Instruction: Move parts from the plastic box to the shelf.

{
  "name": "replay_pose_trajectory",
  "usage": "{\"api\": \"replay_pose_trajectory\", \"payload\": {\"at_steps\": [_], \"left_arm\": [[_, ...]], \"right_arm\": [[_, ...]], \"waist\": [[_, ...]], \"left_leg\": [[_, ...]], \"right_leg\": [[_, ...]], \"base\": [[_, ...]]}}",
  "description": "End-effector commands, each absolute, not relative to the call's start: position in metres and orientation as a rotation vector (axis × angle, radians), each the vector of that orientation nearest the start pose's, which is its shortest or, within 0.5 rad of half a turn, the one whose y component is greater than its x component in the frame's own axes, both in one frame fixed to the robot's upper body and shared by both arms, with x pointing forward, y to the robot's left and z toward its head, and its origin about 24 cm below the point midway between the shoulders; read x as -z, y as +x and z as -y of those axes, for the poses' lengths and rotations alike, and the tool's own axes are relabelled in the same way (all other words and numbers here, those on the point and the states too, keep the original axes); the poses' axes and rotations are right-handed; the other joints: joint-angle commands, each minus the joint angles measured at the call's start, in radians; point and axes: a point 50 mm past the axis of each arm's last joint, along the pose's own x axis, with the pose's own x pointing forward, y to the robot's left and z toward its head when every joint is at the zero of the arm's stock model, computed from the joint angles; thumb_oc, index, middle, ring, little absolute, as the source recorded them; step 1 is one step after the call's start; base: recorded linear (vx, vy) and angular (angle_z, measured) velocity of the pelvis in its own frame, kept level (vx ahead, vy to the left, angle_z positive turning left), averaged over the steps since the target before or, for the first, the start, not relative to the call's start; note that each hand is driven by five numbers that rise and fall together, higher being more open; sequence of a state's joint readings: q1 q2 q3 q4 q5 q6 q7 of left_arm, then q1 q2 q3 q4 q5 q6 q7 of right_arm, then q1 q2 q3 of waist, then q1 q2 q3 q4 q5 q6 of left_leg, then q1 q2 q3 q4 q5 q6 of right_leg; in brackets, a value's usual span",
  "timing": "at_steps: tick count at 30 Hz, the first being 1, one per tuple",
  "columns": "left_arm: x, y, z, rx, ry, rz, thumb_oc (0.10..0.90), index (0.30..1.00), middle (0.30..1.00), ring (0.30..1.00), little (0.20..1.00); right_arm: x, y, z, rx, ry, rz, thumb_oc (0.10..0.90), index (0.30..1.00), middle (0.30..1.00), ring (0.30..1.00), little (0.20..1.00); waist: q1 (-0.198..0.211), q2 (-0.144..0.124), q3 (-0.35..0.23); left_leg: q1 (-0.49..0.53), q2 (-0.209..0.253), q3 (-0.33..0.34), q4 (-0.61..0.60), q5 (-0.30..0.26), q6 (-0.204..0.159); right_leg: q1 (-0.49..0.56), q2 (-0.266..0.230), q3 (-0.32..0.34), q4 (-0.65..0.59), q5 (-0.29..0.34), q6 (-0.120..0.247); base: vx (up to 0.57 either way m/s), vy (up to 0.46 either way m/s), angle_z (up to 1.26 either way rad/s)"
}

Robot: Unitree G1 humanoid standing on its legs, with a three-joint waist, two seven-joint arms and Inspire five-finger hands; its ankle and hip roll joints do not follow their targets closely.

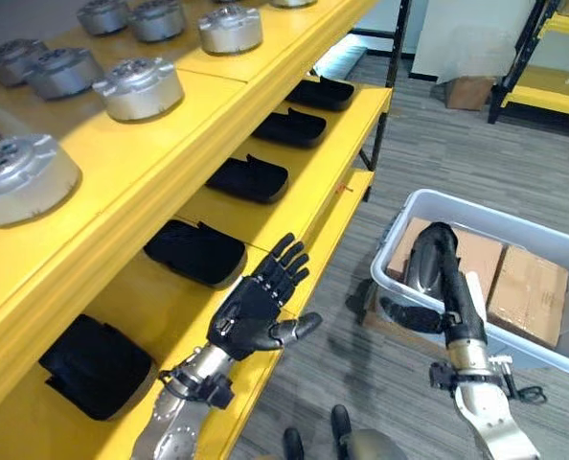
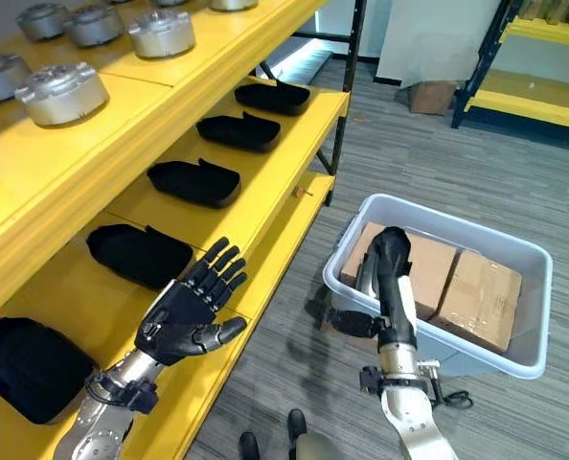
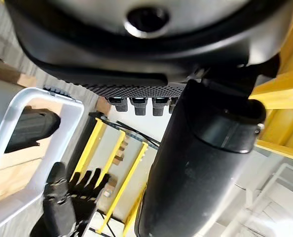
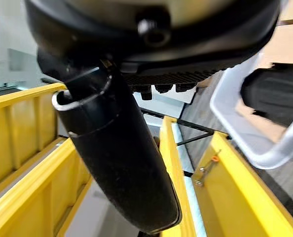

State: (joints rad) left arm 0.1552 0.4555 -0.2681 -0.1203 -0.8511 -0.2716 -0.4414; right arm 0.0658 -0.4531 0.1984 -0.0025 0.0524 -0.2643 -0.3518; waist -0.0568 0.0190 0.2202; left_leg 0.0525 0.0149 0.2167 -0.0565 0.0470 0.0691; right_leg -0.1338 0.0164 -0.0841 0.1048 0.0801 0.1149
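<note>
The white plastic box point(image 1: 495, 225) stands on a cardboard box at the right and holds cardboard packs point(image 1: 526, 287) and a black part point(image 4: 279, 94), which also shows as the black part point(image 3: 30, 128). My right hand point(image 1: 440, 273) is open at the box's near left corner, with its fingers straight over the inside and its thumb out to the side, holding nothing. My left hand point(image 1: 261, 307) is open and empty, spread above the front edge of the yellow shelf point(image 1: 337, 206). Several black parts point(image 1: 196, 251) lie in a row on that shelf.
Round silver parts point(image 1: 139, 88) sit on the top shelf board. A dark shelf post point(image 1: 385, 86) rises beyond the shelf's end. A second yellow rack point(image 1: 543, 91) and a cardboard box point(image 1: 468, 91) stand at the back right. Grey floor lies between shelf and box.
</note>
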Motion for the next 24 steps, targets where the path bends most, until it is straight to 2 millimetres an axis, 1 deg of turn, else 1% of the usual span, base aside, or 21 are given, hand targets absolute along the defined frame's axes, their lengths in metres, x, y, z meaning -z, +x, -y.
{"api": "replay_pose_trajectory", "payload": {"at_steps": [1,3,4,6,8,9,10,11,12,14,16,18,21,24], "left_arm": [[-0.099,0.217,-0.168,0.623,-0.331,0.393,0.9,1.0,1.0,1.0,1.0],[-0.096,0.219,-0.165,0.647,-0.305,0.379,0.9,1.0,1.0,1.0,1.0],[-0.095,0.219,-0.165,0.652,-0.305,0.38,0.9,1.0,1.0,1.0,1.0],[-0.095,0.217,-0.163,0.721,-0.321,0.387,0.9,1.0,1.0,1.0,1.0],[-0.095,0.217,-0.164,0.704,-0.328,0.382,0.9,1.0,1.0,1.0,1.0],[-0.095,0.217,-0.165,0.69,-0.324,0.38,0.9,1.0,1.0,1.0,1.0],[-0.095,0.219,-0.164,0.673,-0.315,0.37,0.9,1.0,1.0,1.0,1.0],[-0.095,0.219,-0.163,0.672,-0.315,0.37,0.9,1.0,1.0,1.0,1.0],[-0.095,0.219,-0.163,0.668,-0.312,0.368,0.9,1.0,1.0,1.0,1.0],[-0.094,0.219,-0.163,0.676,-0.315,0.362,0.9,1.0,1.0,1.0,1.0],[-0.092,0.219,-0.165,0.657,-0.309,0.352,0.9,1.0,1.0,1.0,1.0],[-0.095,0.218,-0.165,0.657,-0.324,0.356,0.9,1.0,1.0,1.0,1.0],[-0.096,0.218,-0.161,0.683,-0.314,0.359,0.9,1.0,1.0,1.0,1.0],[-0.098,0.218,-0.159,0.681,-0.319,0.365,0.9,1.0,1.0,1.0,1.0]], "right_arm": [[-0.11,0.244,0.188,0.074,-0.279,0.512,0.9,1.0,1.0,1.0,1.0],[-0.111,0.247,0.185,0.082,-0.261,0.506,0.9,1.0,1.0,1.0,1.0],[-0.111,0.248,0.185,0.083,-0.261,0.506,0.9,1.0,1.0,1.0,1.0],[-0.112,0.249,0.181,0.072,-0.27,0.514,0.9,1.0,1.0,1.0,1.0],[-0.114,0.251,0.173,0.03,-0.292,0.518,0.9,1.0,1.0,1.0,1.0],[-0.114,0.252,0.17,0.004,-0.302,0.518,0.9,1.0,1.0,1.0,1.0],[-0.116,0.252,0.164,-0.052,-0.349,0.514,0.9,1.0,1.0,1.0,1.0],[-0.116,0.252,0.164,-0.056,-0.352,0.517,0.9,1.0,1.0,1.0,1.0],[-0.122,0.25,0.161,-0.094,-0.432,0.58,0.9,1.0,1.0,1.0,1.0],[-0.129,0.247,0.16,-0.134,-0.487,0.615,0.9,1.0,1.0,1.0,1.0],[-0.134,0.246,0.163,-0.166,-0.523,0.613,0.9,1.0,1.0,1.0,1.0],[-0.138,0.246,0.169,-0.152,-0.545,0.609,0.9,1.0,1.0,1.0,1.0],[-0.138,0.25,0.177,-0.117,-0.592,0.607,0.9,1.0,1.0,1.0,1.0],[-0.139,0.251,0.181,-0.089,-0.608,0.626,0.9,1.0,1.0,1.0,1.0]], "waist": [[0.025,-0.032,-0.029],[0.022,-0.036,-0.035],[0.022,-0.036,-0.035],[0.022,-0.037,-0.045],[0.022,-0.037,-0.049],[0.023,-0.037,-0.049],[0.025,-0.04,-0.054],[0.025,-0.04,-0.054],[0.025,-0.043,-0.059],[0.026,-0.045,-0.062],[0.022,-0.049,-0.065],[0.016,-0.051,-0.066],[0.01,-0.048,-0.054],[0.003,-0.046,-0.044]], "left_leg": [[-0.001,-0.019,-0.052,0.059,-0.116,-0.012],[0.01,-0.006,-0.079,0.051,-0.115,-0.02],[0.013,-0.005,-0.082,0.049,-0.114,-0.021],[0.029,0.012,-0.098,0.023,-0.108,-0.038],[0.059,0.04,-0.083,-0.004,-0.102,-0.061],[0.069,0.05,-0.075,-0.012,-0.101,-0.068],[0.079,0.068,-0.057,-0.017,-0.1,-0.081],[0.08,0.071,-0.056,-0.017,-0.099,-0.084],[0.075,0.091,-0.048,-0.011,-0.095,-0.099],[0.072,0.113,-0.038,-0.007,-0.09,-0.113],[0.082,0.138,-0.024,-0.007,-0.084,-0.132],[0.08,0.169,-0.006,0.008,-0.075,-0.145],[0.064,0.21,-0.005,0.045,-0.066,-0.159],[0.053,0.234,-0.007,0.068,-0.055,-0.166]], "right_leg": [[0.089,-0.132,-0.054,0.157,-0.155,-0.009],[0.118,-0.164,-0.001,0.078,-0.125,0.011],[0.123,-0.167,0.002,0.069,-0.121,0.014],[0.139,-0.208,0.033,-0.017,-0.062,0.039],[0.144,-0.239,0.03,-0.088,-0.007,0.065],[0.146,-0.246,0.023,-0.101,0.002,0.071],[0.164,-0.25,0.002,-0.132,-0.001,0.083],[0.165,-0.251,0.0,-0.135,0.0,0.083],[0.169,-0.255,-0.007,-0.146,-0.004,0.081],[0.174,-0.254,-0.022,-0.144,-0.014,0.077],[0.19,-0.24,-0.04,-0.138,-0.034,0.064],[0.195,-0.223,-0.064,-0.108,-0.066,0.043],[0.186,-0.196,-0.077,-0.062,-0.104,0.007],[0.179,-0.176,-0.075,-0.044,-0.117,-0.014]], "base": [[-0.01,-0.182,-0.82],[0.05,-0.173,-0.29],[0.07,-0.185,0.06],[0.07,-0.218,0.17],[0.09,-0.279,0.14],[0.14,-0.415,0.0],[0.11,-0.328,-0.08],[0.12,-0.428,-0.16],[0.06,-0.272,-0.1],[0.1,-0.346,-0.1],[0.17,-0.438,-0.27],[0.14,-0.398,-0.23],[0.08,-0.326,-0.1],[0.06,-0.249,-0.06]]}}
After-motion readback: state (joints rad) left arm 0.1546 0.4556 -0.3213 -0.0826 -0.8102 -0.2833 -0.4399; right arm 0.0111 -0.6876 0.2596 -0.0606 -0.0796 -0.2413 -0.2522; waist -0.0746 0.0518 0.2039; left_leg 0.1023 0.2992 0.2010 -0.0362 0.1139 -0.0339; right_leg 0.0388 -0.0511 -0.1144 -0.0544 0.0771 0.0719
